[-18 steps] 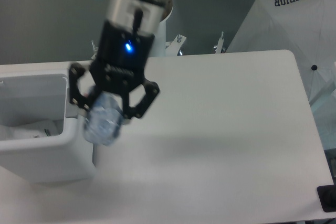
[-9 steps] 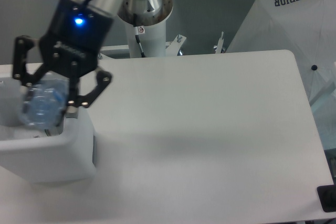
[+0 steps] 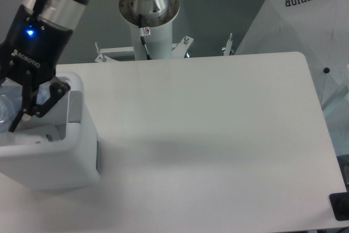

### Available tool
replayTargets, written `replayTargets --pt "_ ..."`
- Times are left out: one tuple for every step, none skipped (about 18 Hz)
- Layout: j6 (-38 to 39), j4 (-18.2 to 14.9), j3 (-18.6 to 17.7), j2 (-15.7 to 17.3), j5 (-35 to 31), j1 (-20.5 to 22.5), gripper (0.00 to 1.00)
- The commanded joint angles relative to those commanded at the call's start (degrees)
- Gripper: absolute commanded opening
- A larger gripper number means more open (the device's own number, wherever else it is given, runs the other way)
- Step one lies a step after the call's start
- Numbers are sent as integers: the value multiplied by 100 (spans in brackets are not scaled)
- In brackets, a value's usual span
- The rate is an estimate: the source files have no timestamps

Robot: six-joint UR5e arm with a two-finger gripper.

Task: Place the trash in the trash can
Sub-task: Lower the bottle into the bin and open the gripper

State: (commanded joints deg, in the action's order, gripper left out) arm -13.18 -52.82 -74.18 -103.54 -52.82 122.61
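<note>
1. Since the earlier frames the pincer (image 3: 12, 110) has travelled left from over the bench (image 3: 218, 135) to a position above the bin (image 3: 76, 145), carrying the bottle (image 3: 5, 107) with it; both now sit at the left frame edge, partly cut off.
2. Pincer: the black fingers (image 3: 41, 99) are spread around the bottle body and closed against it; the far finger is out of frame. A blue light glows on the wrist housing above.
3. Bottle: clear and crinkled, only a pale sliver shows between the fingers, over the bin's open mouth and inside its rim line. Cap and label cannot be made out.
4. Bin: white, rectangular, with a thick rounded rim and a grey patch on its right inner wall; it stands on the bench's left end. A small part of the interior is visible, showing a pale surface with a small dark mark; what lies there cannot be identified.
5. Surroundings: the arm's cylindrical base post (image 3: 148, 12) rises behind the bench's back edge, with metal brackets (image 3: 185, 45) beside it. A white canopy (image 3: 305, 20) lettered "SUPERIOR" stands at the upper right, and a dark object (image 3: 339, 207) sits at the lower right corner.
6. Nothing stands between the pincer and the bin opening.
</note>
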Motion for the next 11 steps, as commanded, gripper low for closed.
replayTargets --pt "-26 9 -53 9 -9 -9 63" --pt "-44 17 -97 9 -26 -9 65" --pt "-62 26 -149 35 -26 -9 67" --pt "-158 35 -219 79 -26 -9 73" --pt "-289 61 -307 96 -26 -17 75" --pt "-360 88 -386 149 -26 -18 77" --pt "-404 114 -465 184 -26 -18 83" --pt "-405 123 -510 202 -35 -9 89" --pt "-405 123 -536 220 -44 -9 94" --pt "-405 123 -571 237 -44 -9 96" --pt "-405 123 -589 255 -44 0 99"
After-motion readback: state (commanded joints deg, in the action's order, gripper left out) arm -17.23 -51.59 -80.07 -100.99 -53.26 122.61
